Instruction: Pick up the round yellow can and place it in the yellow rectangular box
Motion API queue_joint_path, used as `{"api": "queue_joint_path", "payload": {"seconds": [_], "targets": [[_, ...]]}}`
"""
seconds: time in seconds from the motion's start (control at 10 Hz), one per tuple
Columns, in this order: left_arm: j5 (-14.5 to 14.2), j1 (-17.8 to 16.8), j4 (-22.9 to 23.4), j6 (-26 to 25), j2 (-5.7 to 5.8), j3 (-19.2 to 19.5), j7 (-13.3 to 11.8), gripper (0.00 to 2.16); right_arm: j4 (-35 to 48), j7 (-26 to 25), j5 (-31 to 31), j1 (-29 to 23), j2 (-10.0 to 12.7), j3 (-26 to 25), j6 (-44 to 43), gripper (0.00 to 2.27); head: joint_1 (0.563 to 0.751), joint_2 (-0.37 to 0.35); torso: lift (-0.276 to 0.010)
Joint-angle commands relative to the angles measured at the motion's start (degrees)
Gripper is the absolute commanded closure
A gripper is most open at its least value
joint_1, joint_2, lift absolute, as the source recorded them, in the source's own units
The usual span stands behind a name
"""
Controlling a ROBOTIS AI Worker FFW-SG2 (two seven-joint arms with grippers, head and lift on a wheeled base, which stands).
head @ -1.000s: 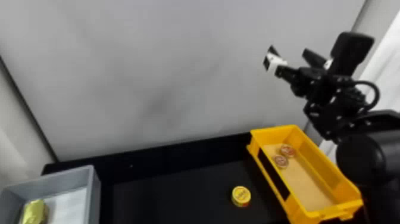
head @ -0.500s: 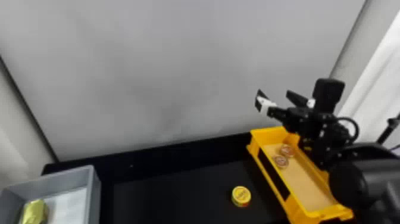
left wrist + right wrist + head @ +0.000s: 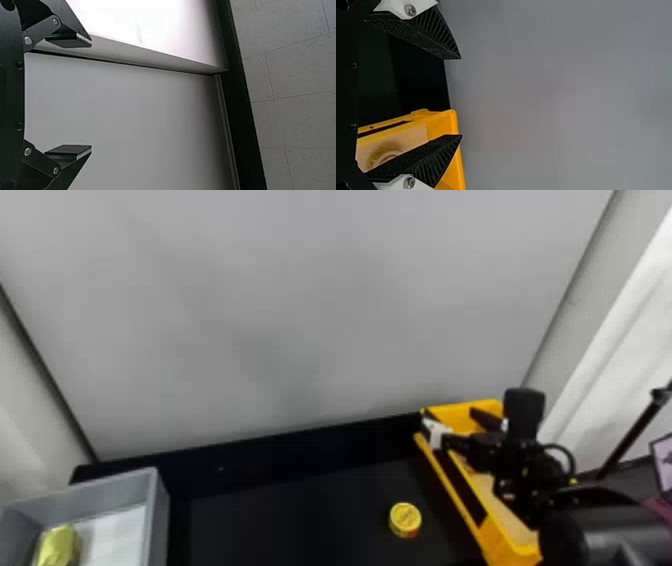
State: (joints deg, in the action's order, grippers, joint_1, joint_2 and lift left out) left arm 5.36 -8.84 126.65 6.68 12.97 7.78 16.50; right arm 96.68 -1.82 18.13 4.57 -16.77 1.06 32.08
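Right pincer (image 3: pixel 448 413) lowered, spread, seemingly over yellow box (image 3: pixel 502 546)

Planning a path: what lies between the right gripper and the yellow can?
Head view, from right gripper to can: the yellow box's left wall, then dark tabletop.

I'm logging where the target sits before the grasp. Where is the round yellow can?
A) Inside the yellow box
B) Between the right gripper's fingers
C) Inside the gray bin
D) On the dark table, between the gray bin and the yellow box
D: the round yellow can rests on the dark table, with the gray bin to its left and the yellow box to its right.
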Motion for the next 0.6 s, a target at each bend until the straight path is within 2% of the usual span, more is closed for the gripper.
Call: {"api": "queue_joint_path", "payload": {"seconds": [0.0, 0.5], "targets": [[0.0, 0.1, -0.1, 0.0, -0.04, 0.0, -0.1, 0.31, -5.9, 2.2, 0.0, -1.1, 0.1, 1.4, -2.7, 0.06, 0.606, -0.081, 0.0], [0.0, -0.2, -0.3, 0.0, -0.22, -0.6, -0.1, 0.31, -16.9, 6.7, -2.8, 1.4, 0.2, 7.0, -3.2, 0.07, 0.606, -0.081, 0.0]]}}
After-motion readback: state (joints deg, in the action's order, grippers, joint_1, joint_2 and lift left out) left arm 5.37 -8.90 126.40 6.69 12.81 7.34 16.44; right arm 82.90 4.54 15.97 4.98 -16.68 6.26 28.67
